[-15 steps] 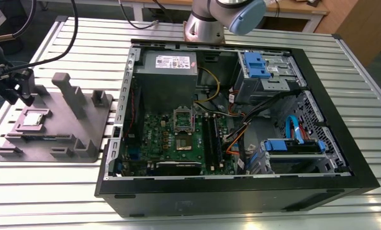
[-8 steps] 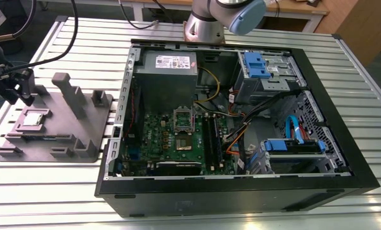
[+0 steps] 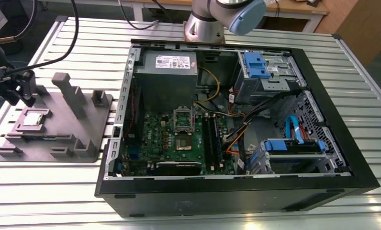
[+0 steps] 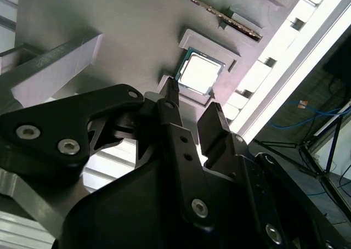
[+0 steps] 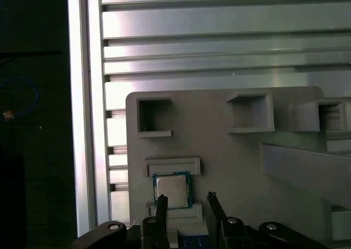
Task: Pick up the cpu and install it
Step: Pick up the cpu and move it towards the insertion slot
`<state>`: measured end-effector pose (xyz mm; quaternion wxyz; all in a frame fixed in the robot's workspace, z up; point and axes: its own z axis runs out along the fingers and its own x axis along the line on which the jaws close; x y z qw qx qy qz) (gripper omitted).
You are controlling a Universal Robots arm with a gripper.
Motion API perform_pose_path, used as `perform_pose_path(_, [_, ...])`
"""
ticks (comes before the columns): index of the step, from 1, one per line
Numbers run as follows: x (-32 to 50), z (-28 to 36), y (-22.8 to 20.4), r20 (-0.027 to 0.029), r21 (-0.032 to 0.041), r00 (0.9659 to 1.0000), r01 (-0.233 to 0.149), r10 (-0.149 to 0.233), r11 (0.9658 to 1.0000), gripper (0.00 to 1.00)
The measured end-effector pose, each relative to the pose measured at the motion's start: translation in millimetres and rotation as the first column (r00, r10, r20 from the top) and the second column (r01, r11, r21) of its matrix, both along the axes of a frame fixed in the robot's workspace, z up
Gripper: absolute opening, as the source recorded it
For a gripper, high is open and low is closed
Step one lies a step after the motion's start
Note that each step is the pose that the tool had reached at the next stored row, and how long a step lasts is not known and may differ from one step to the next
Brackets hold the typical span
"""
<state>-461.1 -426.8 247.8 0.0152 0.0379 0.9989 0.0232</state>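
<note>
Exterior view high over table [image 3: 363, 100] and case [image 3: 241, 199]; both wrist views past pincer [image 4: 192, 94] [image 5: 186, 197], close onto holder tray [image 4: 126, 18] [image 5: 219, 150].

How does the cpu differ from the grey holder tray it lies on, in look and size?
The cpu is small and square with a shiny silvery top; the holder tray is much larger and matte grey. The cpu is flat; the holder tray carries raised blocks and posts. Both lie outside the computer case, at the exterior view's left.

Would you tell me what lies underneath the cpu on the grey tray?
The cpu sits in a shallow seat of the grey holder tray, framed by raised blocks. The seat's floor beneath it is covered by the chip itself.
</note>
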Motion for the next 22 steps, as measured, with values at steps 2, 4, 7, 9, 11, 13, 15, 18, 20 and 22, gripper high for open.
perform_pose_path(2, [0.0,-1.8,0.0,-0.0001,-0.0001,1.0,0.0,0.0,1.0,0.41])
perform_pose_path(4, [0.0,-3.1,0.0,-0.0001,-0.0001,1.0,0.0,0.0,1.0,0.41])
perform_pose_path(7, [0.0,-5.8,0.0,-0.0001,0.0,1.0,0.0,0.0,1.0,0.41])
perform_pose_path(9, [0.0,-9.4,0.0,0.0,0.0,1.0,0.0,0.0,1.0,0.41])
perform_pose_path(11, [-0.1,-12.8,0.0,-0.0002,-0.0001,1.0,0.0,0.0,1.0,0.41])
perform_pose_path(13, [-0.6,-16.1,0.0,-0.0001,-0.0001,1.0,0.0,0.0,1.0,0.41])
perform_pose_path(15, [-1.6,-18.2,0.1,-0.0002,-0.0002,1.0,0.0,0.0,1.0,0.41])
perform_pose_path(18, [-3.1,-20.6,0.4,0.0001,-0.0011,1.0,0.0,0.0,1.0,0.41])
perform_pose_path(20, [-3.9,-22.0,0.5,0.0,-0.0027,1.0,0.0,0.0,1.0,0.41])
perform_pose_path(22, [-4.4,-24.2,0.4,-0.0002,-0.0041,1.0,0.0,0.0,1.0,0.41])
